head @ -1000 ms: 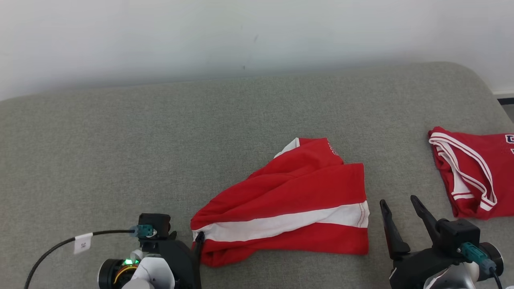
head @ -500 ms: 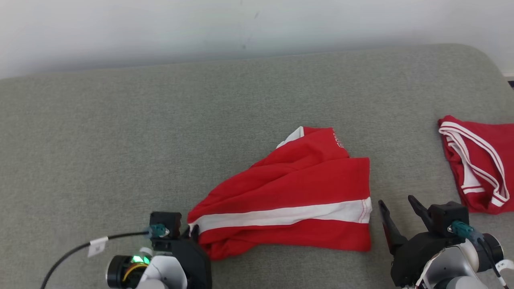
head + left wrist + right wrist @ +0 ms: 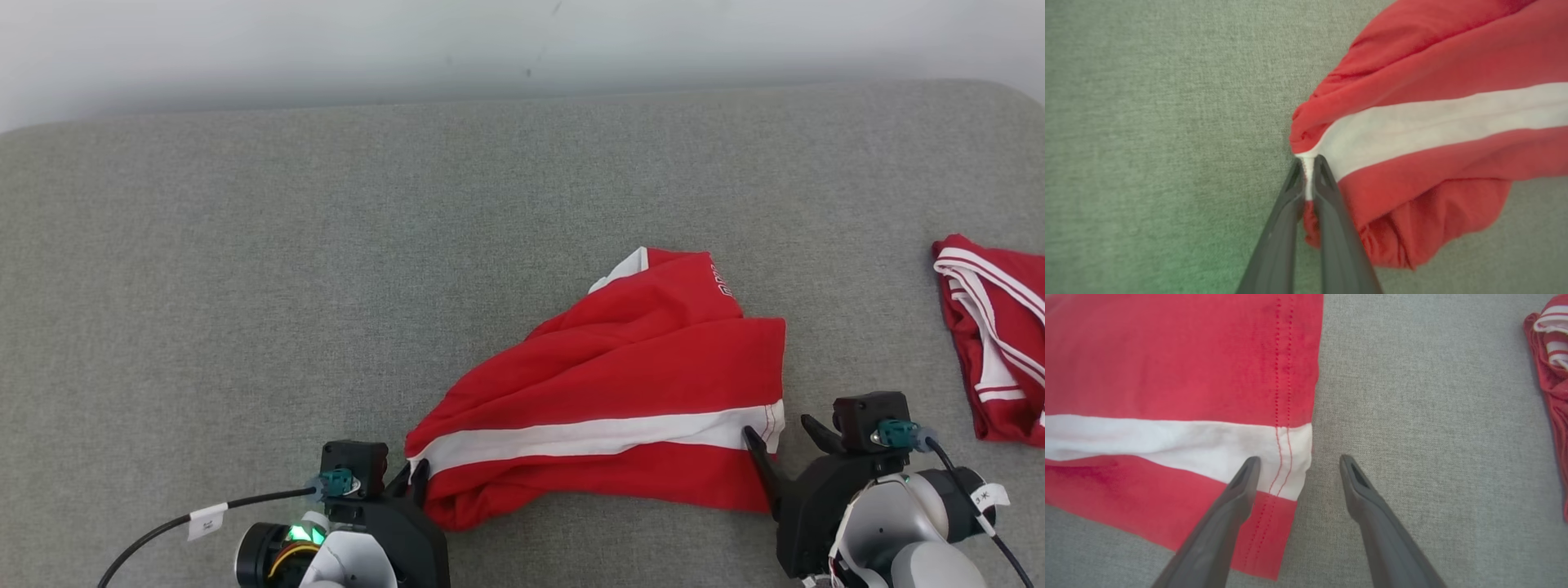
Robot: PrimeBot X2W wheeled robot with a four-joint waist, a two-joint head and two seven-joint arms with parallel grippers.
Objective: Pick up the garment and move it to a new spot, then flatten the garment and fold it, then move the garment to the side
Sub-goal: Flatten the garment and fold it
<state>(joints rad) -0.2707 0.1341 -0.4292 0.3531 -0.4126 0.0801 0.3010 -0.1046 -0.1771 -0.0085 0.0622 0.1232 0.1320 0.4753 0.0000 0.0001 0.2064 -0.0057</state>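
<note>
The left pincer [image 3: 1308, 163] is clamped on the bunched end of the red garment [image 3: 620, 392], where its white stripe begins. The right pincer [image 3: 1298, 461] stands apart astride the hemmed end, one finger over the stripe, one over the grey padded surface [image 3: 245, 245]: likely a hold at each end, to lift it spread. The garment lies between them, its long axis along the stripe, pincer to pincer.

The left gripper [image 3: 1308, 161] sits low at the robot's left, its two dark fingers pressed together and pinching a corner of the garment [image 3: 620, 384]. The right gripper [image 3: 1298, 459] sits low at the right with its fingers spread wide, one tip over the garment's hem and the other just beside it.
</note>
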